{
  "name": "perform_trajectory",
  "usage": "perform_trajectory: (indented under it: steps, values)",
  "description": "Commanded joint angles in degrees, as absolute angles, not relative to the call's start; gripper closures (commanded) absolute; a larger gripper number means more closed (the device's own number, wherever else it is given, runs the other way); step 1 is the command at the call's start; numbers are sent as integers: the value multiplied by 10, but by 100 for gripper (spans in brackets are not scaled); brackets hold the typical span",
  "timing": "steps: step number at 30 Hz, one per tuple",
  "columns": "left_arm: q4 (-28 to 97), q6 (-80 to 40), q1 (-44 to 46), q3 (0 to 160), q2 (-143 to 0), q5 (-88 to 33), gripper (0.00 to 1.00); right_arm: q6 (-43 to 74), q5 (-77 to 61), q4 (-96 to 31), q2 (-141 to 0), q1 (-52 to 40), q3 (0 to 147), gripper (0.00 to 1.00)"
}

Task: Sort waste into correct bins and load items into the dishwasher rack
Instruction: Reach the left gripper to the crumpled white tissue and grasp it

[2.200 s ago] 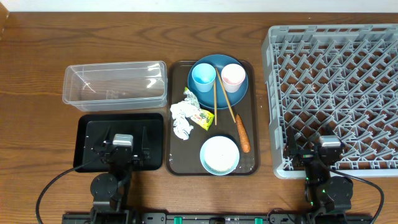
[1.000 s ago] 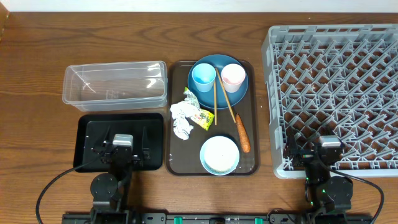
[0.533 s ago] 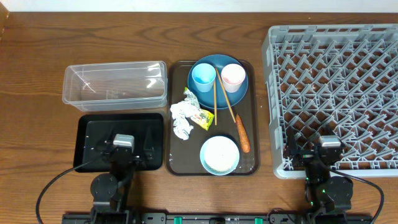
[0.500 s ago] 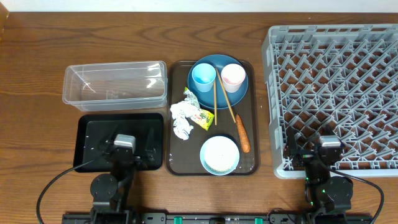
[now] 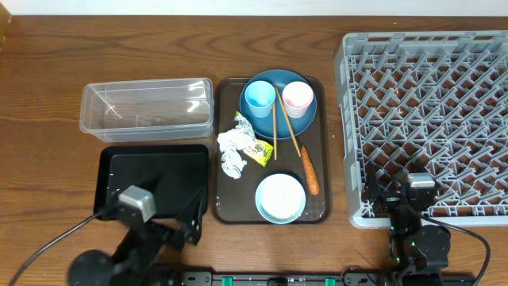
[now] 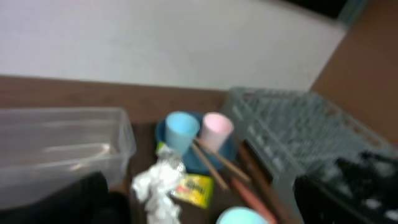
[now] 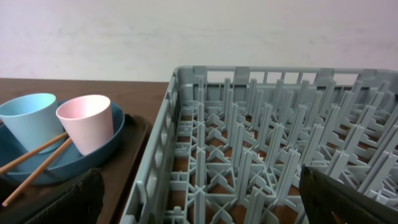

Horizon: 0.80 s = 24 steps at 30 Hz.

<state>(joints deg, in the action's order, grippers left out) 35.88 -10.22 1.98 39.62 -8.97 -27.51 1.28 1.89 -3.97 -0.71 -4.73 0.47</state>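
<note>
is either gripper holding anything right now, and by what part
Nothing is held: the left gripper and the right gripper both stand open and empty.

Dark brown tray (image 5: 236,199) lies flat on wood-grain table (image 5: 48,79), long side running front to back; plain white wall (image 7: 186,31) rises behind table's far edge.

I note a wood-grain table (image 5: 48,71) with a low sheen. The clear tub (image 5: 147,105) is glossy transparent plastic; the black tray (image 5: 155,171) is smooth plastic with dull reflections. The dishwasher rack (image 5: 429,95) reads as matt light-grey moulded plastic. The tissue (image 5: 232,151) is crumpled white paper, the wrapper (image 5: 257,149) shiny film, the chopsticks (image 5: 275,131) bare pale wood, and the plate (image 5: 279,86) smooth and glazed-looking.
</note>
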Motion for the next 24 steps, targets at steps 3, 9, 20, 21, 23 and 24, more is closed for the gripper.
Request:
perform_trajectory:
  steps: [3, 9, 20, 21, 23, 24]
  values:
    - [526, -92, 17, 575, -258, -302, 2, 21, 17, -41, -6, -47, 3, 1]
    - [693, -84, 17, 735, -442, -326, 2, 21, 17, -41, -6, -47, 3, 1]
    - [705, -115, 17, 717, -587, -364, 2, 21, 17, -41, -6, -47, 3, 1]
    - [702, -115, 17, 711, -599, -364, 18, 21, 17, -41, -6, -47, 3, 1]
    - [695, -120, 17, 697, -626, -364, 30, 21, 17, -41, -6, -47, 3, 1]
    - [692, -127, 17, 689, -637, -361, 32, 21, 17, -41, -6, -47, 3, 1]
